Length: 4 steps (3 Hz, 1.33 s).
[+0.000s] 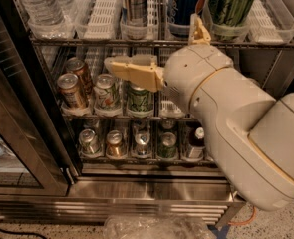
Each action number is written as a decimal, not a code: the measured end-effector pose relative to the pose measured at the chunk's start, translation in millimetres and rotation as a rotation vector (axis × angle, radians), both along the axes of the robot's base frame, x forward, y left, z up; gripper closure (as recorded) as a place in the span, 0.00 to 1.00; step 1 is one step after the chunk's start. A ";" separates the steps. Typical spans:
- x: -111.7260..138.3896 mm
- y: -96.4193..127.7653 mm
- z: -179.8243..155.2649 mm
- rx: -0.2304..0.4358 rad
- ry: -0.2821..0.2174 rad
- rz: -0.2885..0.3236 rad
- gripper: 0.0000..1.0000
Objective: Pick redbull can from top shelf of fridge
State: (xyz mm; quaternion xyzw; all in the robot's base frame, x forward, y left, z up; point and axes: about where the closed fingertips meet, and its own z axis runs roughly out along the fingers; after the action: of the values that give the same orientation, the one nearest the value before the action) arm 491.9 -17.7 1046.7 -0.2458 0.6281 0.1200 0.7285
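nearest, a crumpled clear plastic bag [154, 228] lies on the speckled floor. the robot's bulky arm [246, 133], all smooth cream shells and rounded joints, fills the right foreground. beyond it the fridge [146, 192] shows a brushed stainless sill, and its dark-framed glass door [22, 133] stands open at the left. the gripper [129, 69], tan and blocky, hovers in front of the middle rack of cans, below the top shelf [104, 11]. whether its jaws are apart or closed i cannot tell, though no can is seen in them. further back, the redbull can [135, 4], slim and silvery, stands upright in a clear-fronted lane of white slotted plastic on that wire shelf, just left of the wider dark blue pepsi can [184, 4]. by my reading the door is open and the grasp is not yet made. raising the gripper to the can, closing on it and drawing it out are all left to do.
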 end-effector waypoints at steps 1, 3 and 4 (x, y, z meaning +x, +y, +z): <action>4.9 18.1 1.9 0.047 0.023 0.032 0.00; 10.0 20.7 3.7 0.106 0.045 0.021 0.00; 15.4 10.3 2.9 0.119 0.061 -0.017 0.00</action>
State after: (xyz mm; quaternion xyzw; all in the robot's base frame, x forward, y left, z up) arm 507.3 -7.4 1049.6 -0.1928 0.6439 0.1582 0.7233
